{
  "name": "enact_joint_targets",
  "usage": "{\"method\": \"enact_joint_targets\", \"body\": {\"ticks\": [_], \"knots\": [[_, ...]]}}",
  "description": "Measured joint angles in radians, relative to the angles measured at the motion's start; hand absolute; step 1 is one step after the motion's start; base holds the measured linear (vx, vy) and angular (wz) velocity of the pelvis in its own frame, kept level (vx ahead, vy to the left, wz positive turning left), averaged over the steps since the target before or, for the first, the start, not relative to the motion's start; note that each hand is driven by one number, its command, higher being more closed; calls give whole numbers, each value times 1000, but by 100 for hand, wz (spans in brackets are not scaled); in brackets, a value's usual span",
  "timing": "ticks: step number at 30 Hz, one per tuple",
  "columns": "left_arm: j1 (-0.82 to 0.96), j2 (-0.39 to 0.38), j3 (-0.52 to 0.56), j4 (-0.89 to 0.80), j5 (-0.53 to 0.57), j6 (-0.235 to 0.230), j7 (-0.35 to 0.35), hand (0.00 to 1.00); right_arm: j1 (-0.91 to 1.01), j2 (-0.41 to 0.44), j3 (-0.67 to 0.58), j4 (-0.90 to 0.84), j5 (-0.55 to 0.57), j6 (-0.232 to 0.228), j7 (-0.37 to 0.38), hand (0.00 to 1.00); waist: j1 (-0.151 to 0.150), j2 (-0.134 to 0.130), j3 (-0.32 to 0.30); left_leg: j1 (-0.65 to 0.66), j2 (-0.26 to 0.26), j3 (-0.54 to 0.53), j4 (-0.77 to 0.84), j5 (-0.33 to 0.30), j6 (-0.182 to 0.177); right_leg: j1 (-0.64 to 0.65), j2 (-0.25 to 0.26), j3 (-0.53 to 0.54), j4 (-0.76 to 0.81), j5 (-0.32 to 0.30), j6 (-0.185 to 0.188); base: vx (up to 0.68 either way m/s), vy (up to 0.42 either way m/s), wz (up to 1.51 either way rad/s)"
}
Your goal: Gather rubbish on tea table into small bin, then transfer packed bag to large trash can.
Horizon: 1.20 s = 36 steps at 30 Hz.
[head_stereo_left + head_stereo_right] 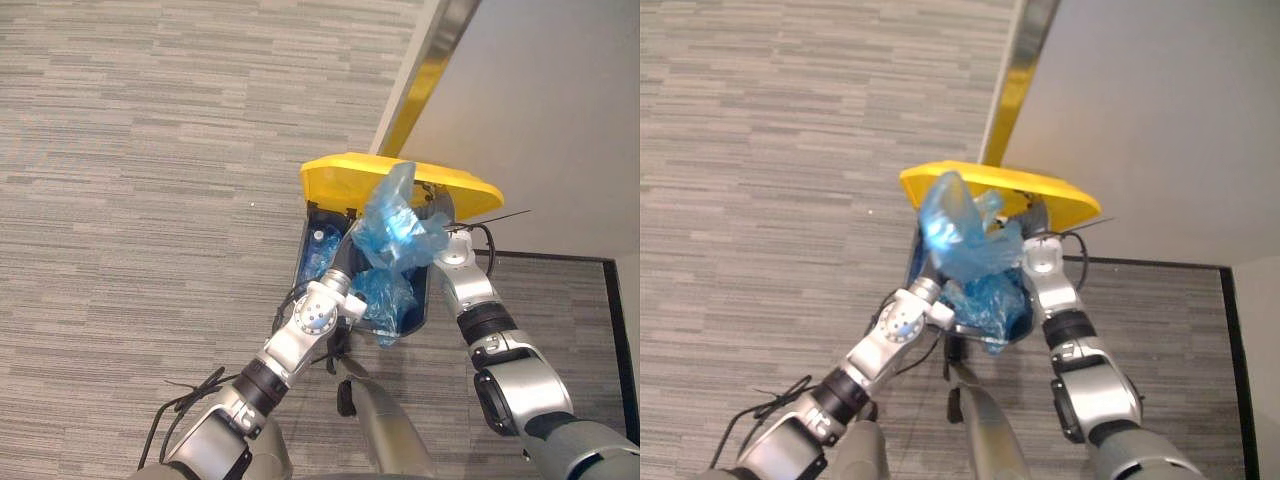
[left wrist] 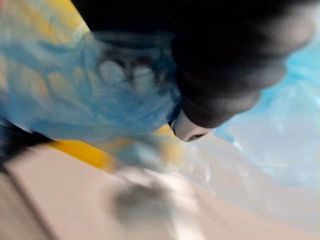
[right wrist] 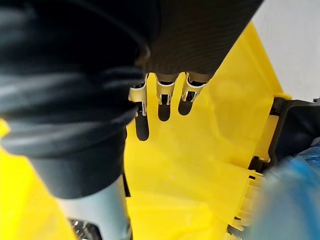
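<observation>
The large trash can (image 1: 309, 240) stands on the floor by the wall with its yellow lid (image 1: 335, 176) swung up. A crumpled blue rubbish bag (image 1: 396, 222) hangs over the can's mouth, bunched at my left hand (image 1: 347, 262), whose fingers are buried in the plastic. Up close, the left wrist view shows the bag (image 2: 75, 90) stretched past the hand's dark cover (image 2: 230, 60). More blue plastic (image 1: 385, 300) droops over the can's front rim. My right hand (image 3: 164, 91) lies with straight fingers flat against the underside of the yellow lid (image 3: 200, 165) and props it up.
A white wall (image 1: 545, 90) with a brass-coloured metal strip (image 1: 425, 70) rises right behind the can. Grey striped carpet (image 1: 150, 200) stretches to the left. A black-edged floor section (image 1: 590, 310) lies at the lower right.
</observation>
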Motion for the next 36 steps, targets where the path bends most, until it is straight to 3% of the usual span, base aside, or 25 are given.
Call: {"method": "enact_joint_targets", "body": {"ticks": [5, 12, 16, 17, 24, 30, 36], "knots": [[-70, 7, 17, 177, 55, 39, 20, 100, -24, 1, 0, -17, 0, 5, -15, 0, 1, -2, -1, -67, 8, 6, 18, 5, -11, -62, -5, -10, 15, -1, -1, 50, 29, 2], [-153, 0, 54, 339, 133, 56, 39, 100, -84, 23, -1, -25, 2, 16, -47, 0, -4, -13, 5, -160, 33, 64, 52, 16, -45, -149, -28, -30, 46, -7, -5, 38, 22, 6], [-159, -29, 78, 394, 174, 65, 38, 100, -114, 40, -1, -47, 10, 16, -58, 0, -15, -20, 8, -212, 35, 90, 79, 16, -46, -195, -42, -33, 60, -14, -14, 32, 29, -3], [-160, -39, 91, 401, 190, 76, 38, 0, -124, 42, -1, -63, 22, 16, -59, 0, -18, -21, 9, -231, 35, 96, 85, 15, -47, -215, -45, -33, 65, -14, -13, 55, 12, -8], [-190, -57, 140, 474, 244, 99, 16, 0, -180, 51, 40, -67, 35, 22, -57, 0, -53, -24, 11, -245, 67, 155, 80, 13, -56, -248, -43, -36, 83, -14, -4, 79, 6, -7], [-190, -61, 173, 488, 379, 155, 20, 0, -213, 60, 101, -67, 35, 27, -38, 0, -56, -24, 11, -225, 62, 172, 63, 14, -55, -252, -49, -29, 106, -21, 4, 91, 5, -4], [-186, -71, 205, 486, 387, 156, 39, 0, -213, 58, 102, -67, 30, 29, -20, 0, -64, -26, 13, -219, 37, 164, 111, 10, -50, -218, -87, -40, 116, -28, 2, 24, 19, 17]]}}
